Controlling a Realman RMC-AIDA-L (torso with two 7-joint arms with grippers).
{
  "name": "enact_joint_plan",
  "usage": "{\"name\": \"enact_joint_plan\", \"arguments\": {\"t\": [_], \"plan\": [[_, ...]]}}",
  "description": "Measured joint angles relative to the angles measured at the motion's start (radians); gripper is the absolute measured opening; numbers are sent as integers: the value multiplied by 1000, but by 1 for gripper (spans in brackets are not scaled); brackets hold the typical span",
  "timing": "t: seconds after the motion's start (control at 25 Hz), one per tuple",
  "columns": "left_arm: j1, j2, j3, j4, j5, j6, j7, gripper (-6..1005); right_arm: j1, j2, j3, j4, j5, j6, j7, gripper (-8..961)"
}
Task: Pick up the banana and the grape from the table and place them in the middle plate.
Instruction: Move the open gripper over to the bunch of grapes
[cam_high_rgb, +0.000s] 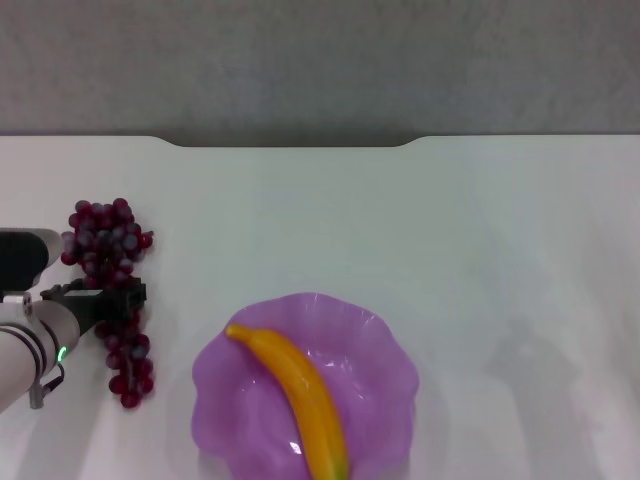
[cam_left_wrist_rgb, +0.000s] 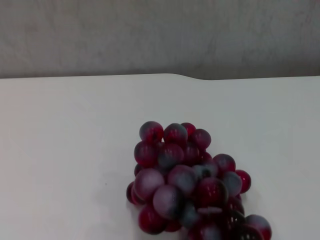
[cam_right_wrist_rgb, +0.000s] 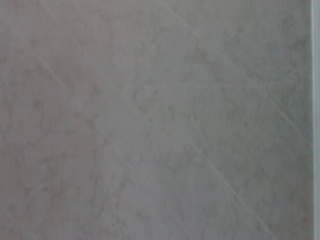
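White surface (cam_high_rgb: 420, 220) across the whole head view, notched at the far edge. At lower centre, purple plate (cam_high_rgb: 380, 400), scalloped, with the banana (cam_high_rgb: 300, 395) already lying in it, slanting from the plate's upper left down toward the bottom edge of the frame. So banana placed, by the look of it; grape part not yet done.

Grape (cam_high_rgb: 108, 290) at middle left of the head view, resting on the surface, well apart from the plate. Long axis running top to bottom in the frame: fat cluster at the upper end, thin tail trailing down to the lower end.

Left gripper (cam_high_rgb: 110, 300) at the left edge of the head view, reaching in sideways and meeting the bunch about midway along, across the long axis. Clearly the nearer arm. Jaws: impossible to tell whether spread or closed on the fruit. Right arm absent from the head view.

Left wrist view: fat end of the bunch close up, in the lower centre, individual berries distinct, no fingers visible. Right wrist view: only a grey mottled wall, nothing of the task.
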Motion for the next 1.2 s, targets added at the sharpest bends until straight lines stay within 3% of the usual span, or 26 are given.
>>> {"name": "enact_joint_plan", "arguments": {"t": [0.12,0.96,1.2], "plan": [[0,1,0,0,2,-7,1,876,0,0,0,0,0,0,0,8],[5,7,0,-33,15,-23,33,555,-5,0,0,0,0,0,0,8],[6,8,-6,-38,15,-22,36,514,-6,0,0,0,0,0,0,8]]}}
